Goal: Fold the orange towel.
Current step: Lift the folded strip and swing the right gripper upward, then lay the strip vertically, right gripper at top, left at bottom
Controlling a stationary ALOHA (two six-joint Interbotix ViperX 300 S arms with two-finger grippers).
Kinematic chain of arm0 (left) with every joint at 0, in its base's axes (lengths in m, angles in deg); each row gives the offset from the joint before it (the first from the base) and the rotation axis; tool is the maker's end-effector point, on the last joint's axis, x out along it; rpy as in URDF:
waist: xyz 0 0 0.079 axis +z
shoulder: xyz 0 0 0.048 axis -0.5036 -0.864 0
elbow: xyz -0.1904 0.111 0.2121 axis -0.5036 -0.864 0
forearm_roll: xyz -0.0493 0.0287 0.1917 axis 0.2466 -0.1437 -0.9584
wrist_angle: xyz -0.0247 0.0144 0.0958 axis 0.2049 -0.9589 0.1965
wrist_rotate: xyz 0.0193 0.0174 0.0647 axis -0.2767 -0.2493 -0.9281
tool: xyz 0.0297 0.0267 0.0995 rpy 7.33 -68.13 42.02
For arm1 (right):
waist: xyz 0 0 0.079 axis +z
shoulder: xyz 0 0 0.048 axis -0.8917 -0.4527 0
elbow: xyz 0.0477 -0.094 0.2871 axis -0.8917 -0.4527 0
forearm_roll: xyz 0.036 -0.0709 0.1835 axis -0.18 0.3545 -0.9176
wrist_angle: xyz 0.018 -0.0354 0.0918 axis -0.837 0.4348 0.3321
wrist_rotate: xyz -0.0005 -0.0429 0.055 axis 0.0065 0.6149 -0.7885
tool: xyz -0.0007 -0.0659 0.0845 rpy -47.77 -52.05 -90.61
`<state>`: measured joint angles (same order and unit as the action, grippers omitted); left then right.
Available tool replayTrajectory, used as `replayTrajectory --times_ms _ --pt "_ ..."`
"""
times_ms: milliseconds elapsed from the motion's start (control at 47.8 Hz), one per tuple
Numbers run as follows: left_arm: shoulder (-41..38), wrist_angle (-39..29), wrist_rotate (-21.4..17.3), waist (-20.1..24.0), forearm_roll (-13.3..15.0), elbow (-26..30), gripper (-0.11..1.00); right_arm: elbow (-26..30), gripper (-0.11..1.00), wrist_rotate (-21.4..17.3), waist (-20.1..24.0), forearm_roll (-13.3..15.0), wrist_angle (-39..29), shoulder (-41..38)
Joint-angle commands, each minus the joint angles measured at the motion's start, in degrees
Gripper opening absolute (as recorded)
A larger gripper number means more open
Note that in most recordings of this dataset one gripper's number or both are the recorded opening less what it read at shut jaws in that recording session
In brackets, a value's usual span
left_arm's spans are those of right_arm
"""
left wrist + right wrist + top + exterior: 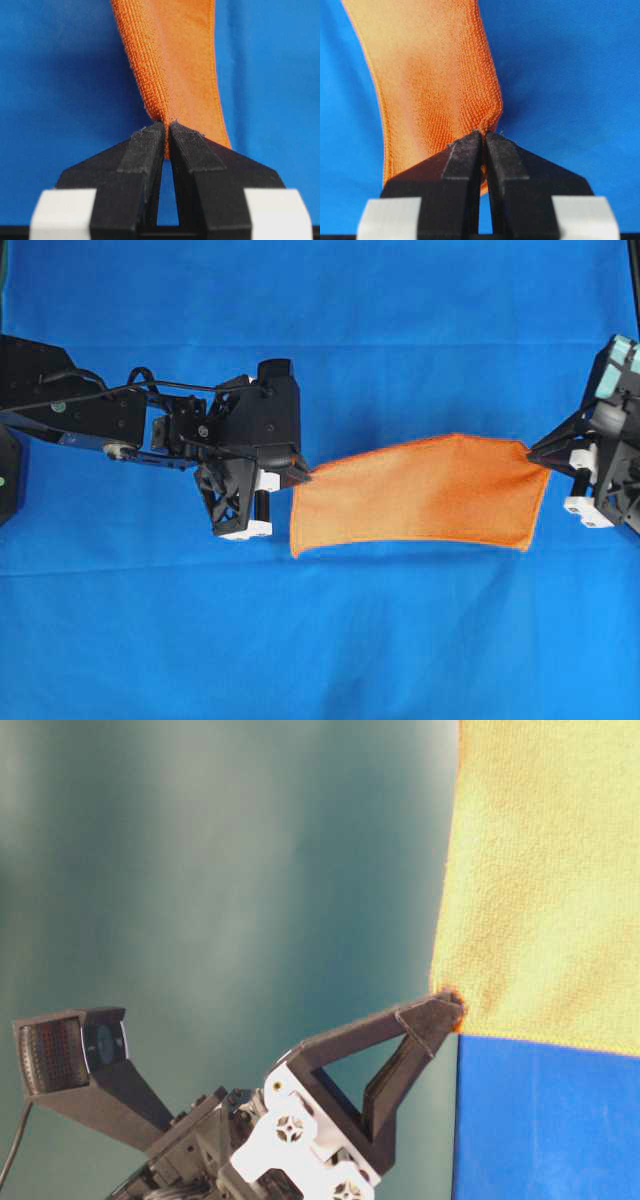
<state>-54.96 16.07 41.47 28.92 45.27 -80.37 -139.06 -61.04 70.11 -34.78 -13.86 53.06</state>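
The orange towel (420, 493) hangs stretched between my two grippers above the blue table cloth (320, 640). My left gripper (303, 476) is shut on the towel's left upper corner; the left wrist view shows the cloth (170, 65) pinched between the fingertips (166, 126). My right gripper (536, 453) is shut on the right upper corner; the right wrist view shows the towel (430, 80) clamped at the fingertips (484, 134). In the table-level view the towel (545, 870) fills the upper right, with a gripper (452, 1005) pinching its lower edge.
The blue table cloth covers the whole table in the overhead view. The left arm (90, 410) reaches in from the left edge and the right arm (610, 440) from the right edge. A wrist camera (70, 1055) shows low in the table-level view.
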Motion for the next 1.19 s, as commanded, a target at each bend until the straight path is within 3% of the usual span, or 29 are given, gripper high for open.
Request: replayTrajectory --times_ms 0,293,481,753,899,1171 --pt "1.7 1.4 0.0 -1.1 -0.2 0.5 0.03 2.1 0.02 -0.4 -1.5 2.5 0.3 -1.3" --pt "1.6 8.4 -0.1 -6.1 -0.1 -0.9 0.03 6.2 0.02 0.0 -15.2 13.2 2.0 -8.0" --pt "-1.1 16.5 -0.4 -6.6 -0.1 -0.4 0.03 9.9 0.02 0.4 -23.1 18.5 8.5 -14.0" --pt "-6.3 19.1 -4.6 -6.7 -0.2 4.5 0.03 18.1 0.02 0.8 -30.3 21.4 16.8 -24.8" --pt "-7.6 19.2 -5.3 -6.9 -0.2 6.2 0.03 23.8 0.02 1.5 -31.1 23.4 17.1 -30.5" --pt "-8.9 19.2 -5.4 -7.0 -0.2 8.2 0.03 30.1 0.02 3.3 -31.4 23.5 17.1 -35.8"
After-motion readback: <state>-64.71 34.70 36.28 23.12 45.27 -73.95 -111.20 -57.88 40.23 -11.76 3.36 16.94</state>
